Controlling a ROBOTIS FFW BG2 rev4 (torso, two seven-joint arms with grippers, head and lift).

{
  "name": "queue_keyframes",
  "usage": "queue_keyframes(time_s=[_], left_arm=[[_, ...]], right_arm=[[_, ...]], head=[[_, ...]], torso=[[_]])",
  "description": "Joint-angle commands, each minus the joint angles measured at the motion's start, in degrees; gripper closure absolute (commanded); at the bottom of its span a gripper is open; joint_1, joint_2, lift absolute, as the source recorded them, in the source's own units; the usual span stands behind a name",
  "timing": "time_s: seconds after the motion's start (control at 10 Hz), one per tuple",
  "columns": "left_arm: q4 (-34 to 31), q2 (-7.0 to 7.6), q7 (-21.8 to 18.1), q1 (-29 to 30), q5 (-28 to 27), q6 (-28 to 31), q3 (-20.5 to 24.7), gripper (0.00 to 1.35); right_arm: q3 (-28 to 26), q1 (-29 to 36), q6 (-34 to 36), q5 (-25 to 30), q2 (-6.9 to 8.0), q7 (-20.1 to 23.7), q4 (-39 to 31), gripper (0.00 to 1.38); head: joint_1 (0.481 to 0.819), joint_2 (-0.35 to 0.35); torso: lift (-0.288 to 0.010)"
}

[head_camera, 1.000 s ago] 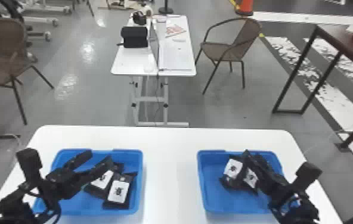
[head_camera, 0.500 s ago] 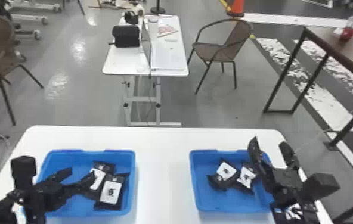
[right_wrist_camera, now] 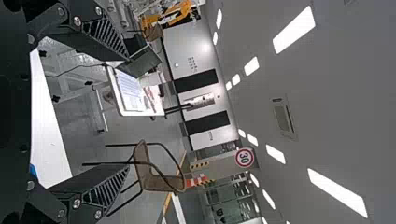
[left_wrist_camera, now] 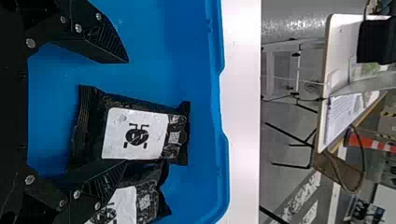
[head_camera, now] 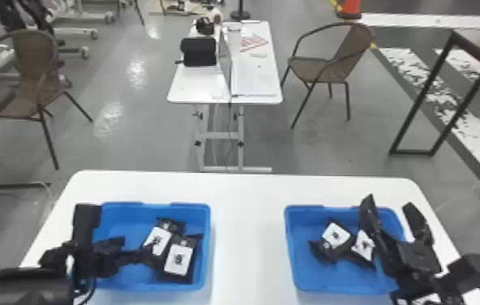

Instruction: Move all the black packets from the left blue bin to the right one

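black left gripper (head_camera: 140, 243) gapes wide over a packet (left_wrist_camera: 135, 133)

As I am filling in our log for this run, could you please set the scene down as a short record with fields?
left bin: blue, two black packets, one beside the other
right bin: blue, two black packets in view
packet faces: white labels with a dark figure
left gripper: open, over the left bin, empty
right gripper: open, at the right bin's outer side, empty
table: white, under both bins
behind: a white desk, brown chairs
left to move: two packets
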Motion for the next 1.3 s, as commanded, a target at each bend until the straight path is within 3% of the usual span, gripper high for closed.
queue_keyframes(time_s=[0.0,0.2,0.3,0.4,0.5,0.6,0.9,1.0,1.2], left_arm=[[6.55,0.76,0.43,-4.17,-1.98,-1.06,-1.33,0.3],[16.21,1.99,0.43,-8.65,-0.66,-3.17,-2.65,0.31],[19.03,3.05,0.34,-9.79,1.98,-3.96,-4.5,0.38],[19.73,3.66,0.25,-10.06,3.56,-3.79,-5.29,0.72],[19.73,3.4,0.34,-10.06,2.94,-4.49,-4.41,1.0],[19.64,3.13,0.34,-9.97,3.12,-6.25,-3.62,1.23],[19.38,3.49,-0.45,-9.88,1.98,-10.73,-4.06,1.21],[18.76,3.57,-2.56,-9.09,2.68,-13.89,-3.97,1.21],[5.23,2.96,-6.07,-1.36,7.43,-15.04,-3.79,1.21]], right_arm=[[0.0,-0.2,0.14,-0.57,-0.14,0.51,0.04,0.22],[0.09,-0.46,0.75,-1.18,-0.06,1.39,0.21,0.22],[0.18,-0.64,1.01,-1.36,-0.06,1.57,0.48,0.22],[0.35,-0.73,1.1,-1.71,-0.06,1.65,0.74,0.22],[0.35,-0.46,1.1,-2.24,-0.06,1.65,0.74,0.22],[0.35,-0.2,1.1,-2.77,-0.06,1.74,0.74,0.22],[0.71,-0.29,1.28,-3.91,-0.06,2.01,1.0,0.22],[0.71,-0.37,1.45,-4.44,-0.06,2.36,1.0,0.22],[0.97,-0.55,1.72,-5.05,-0.06,3.06,1.35,0.22]], head=[[0.695,-0.031],[0.695,-0.032],[0.695,-0.036],[0.695,-0.038],[0.695,-0.04],[0.695,-0.039],[0.695,-0.04],[0.695,-0.039],[0.695,-0.05]], torso=[[0.0],[0.0],[0.0],[0.0],[0.0],[0.0],[0.0],[0.0],[0.0]])
